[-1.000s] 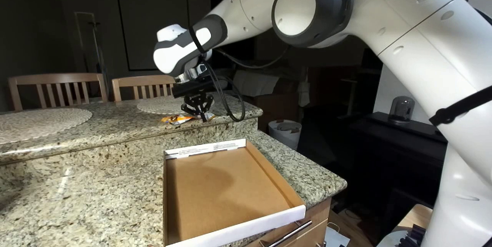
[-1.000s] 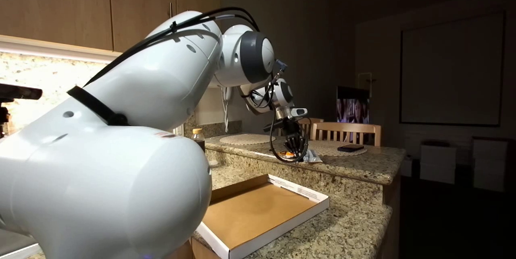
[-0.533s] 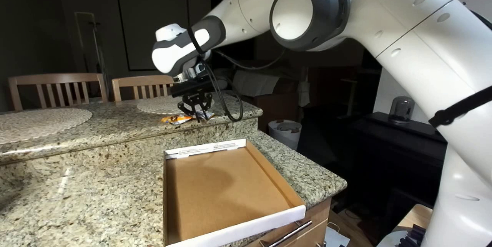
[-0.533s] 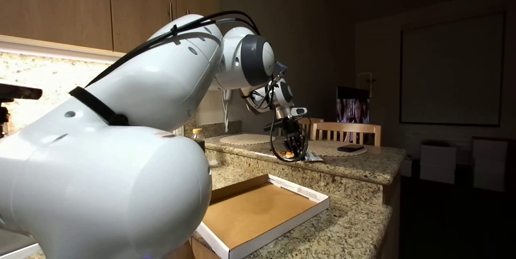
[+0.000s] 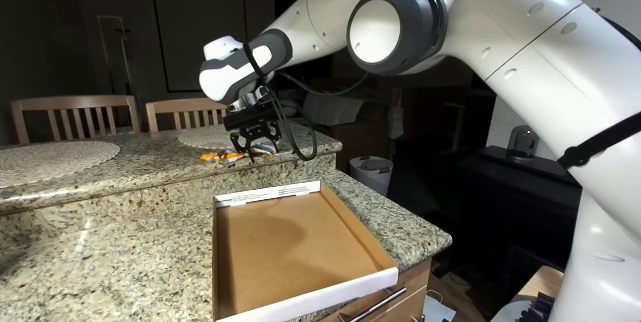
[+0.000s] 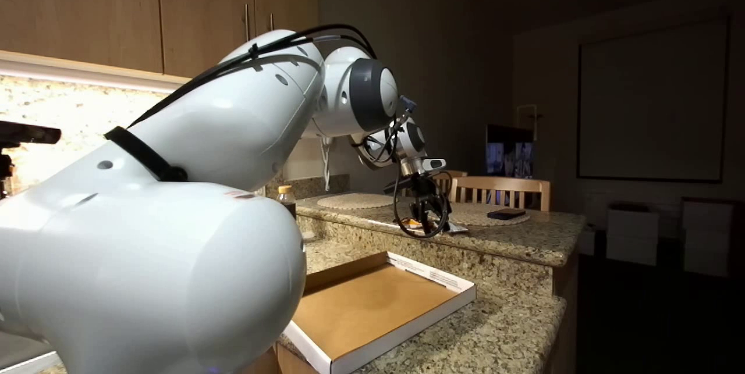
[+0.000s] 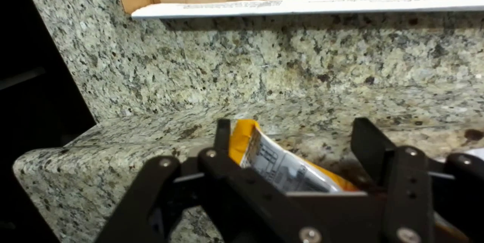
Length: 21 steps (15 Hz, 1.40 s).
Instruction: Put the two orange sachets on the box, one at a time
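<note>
A gripper point(image 7: 293, 135) with fingers point(image 7: 368, 148) spread, one either side of an orange sachet point(image 7: 280, 167), likely for pinching. The box point(image 7: 302, 5) sits lower, past the fingertips, presumably for easy drop-off. Beyond one finger, the second sachet point(image 5: 215, 156) is mostly hidden or cropped in the wrist view; contact is unclear.

You can read none of the small print on the box point(image 7: 264, 8) or one orange sachet point(image 7: 285, 169).
</note>
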Tool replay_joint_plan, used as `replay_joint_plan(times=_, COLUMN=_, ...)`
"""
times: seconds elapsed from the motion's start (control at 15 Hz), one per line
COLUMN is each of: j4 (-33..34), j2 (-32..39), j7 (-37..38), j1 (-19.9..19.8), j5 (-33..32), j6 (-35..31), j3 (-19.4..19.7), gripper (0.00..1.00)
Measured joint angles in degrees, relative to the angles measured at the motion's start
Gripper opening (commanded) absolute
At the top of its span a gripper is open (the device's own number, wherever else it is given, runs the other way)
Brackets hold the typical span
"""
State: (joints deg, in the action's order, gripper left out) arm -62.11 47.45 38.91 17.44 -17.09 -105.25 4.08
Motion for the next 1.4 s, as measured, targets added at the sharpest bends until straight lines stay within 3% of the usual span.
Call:
replay_joint_plan(times=0.07, j4=0.26, j2=0.13, j7=0.0, j1=0.0, j5=0.0, j6=0.35, j3=0.18, gripper=0.67)
replay_joint_plan(times=0.13, j4=0.45, j2=0.21, j7=0.0, j1=0.0, j5=0.0, j6=0.57, j3=0.27, gripper=0.65)
replay_joint_plan(times=0.73, j4=4.11, j2=1.9, j7=0.0, j1=-0.27, j5=0.0, j6=0.68, j3=0.9, gripper=0.06)
replay_joint_plan(times=1.0, j4=6.46, j2=3.49, j7=0.0, j1=-0.36, j5=0.02, j6=1.48, j3=0.95, gripper=0.0)
replay_joint_plan(times=1.4, j4=7.78, j2=4.07, j7=0.0, j1=-0.47, j5=0.52, j6=1.97, j3=0.89, gripper=0.05)
